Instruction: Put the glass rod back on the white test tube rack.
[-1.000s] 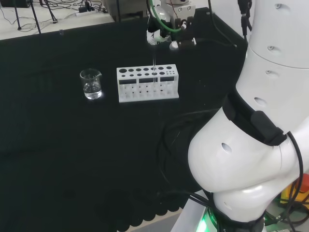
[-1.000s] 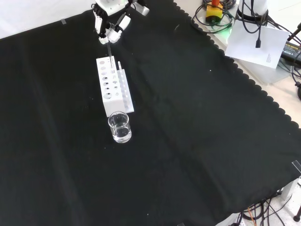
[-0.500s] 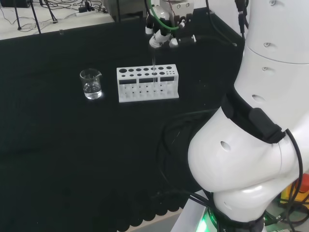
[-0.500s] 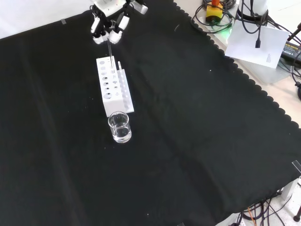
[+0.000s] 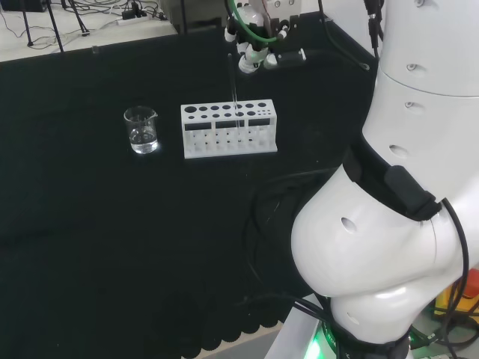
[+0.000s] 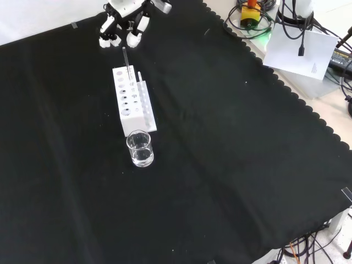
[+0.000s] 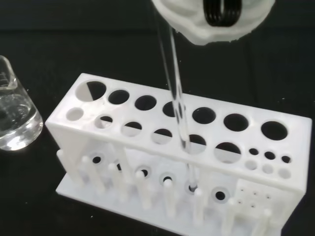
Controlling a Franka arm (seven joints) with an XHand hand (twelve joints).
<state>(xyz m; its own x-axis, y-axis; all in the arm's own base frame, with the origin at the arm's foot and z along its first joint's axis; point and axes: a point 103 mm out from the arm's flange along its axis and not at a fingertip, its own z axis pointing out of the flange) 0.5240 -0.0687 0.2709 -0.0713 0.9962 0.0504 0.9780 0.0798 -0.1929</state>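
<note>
The clear glass rod [image 5: 234, 93] stands nearly upright in the white test tube rack [image 5: 228, 142], in a hole of the near row toward its right end in the head view. In the wrist view the rod [image 7: 176, 103] passes through a top hole down to the rack's [image 7: 69, 142] base. The hand [image 5: 254, 51] hovers above and just behind the rod's top, fingers apart and off it. In the front view the hand [image 6: 122, 28] is beyond the rack's [image 6: 125, 124] far end, and the rod [image 6: 127, 61] stands free below it.
A small glass beaker [image 5: 141, 131] with a little clear liquid stands left of the rack in the head view, in front of it [image 6: 140, 148] in the front view. Black cloth [image 6: 231, 154] spreads around them. The arm's white links [image 5: 389, 224] take up the head view's right.
The hand has opened, let go of the rod and drawn up and away from it. The rod stays standing in the rack.
</note>
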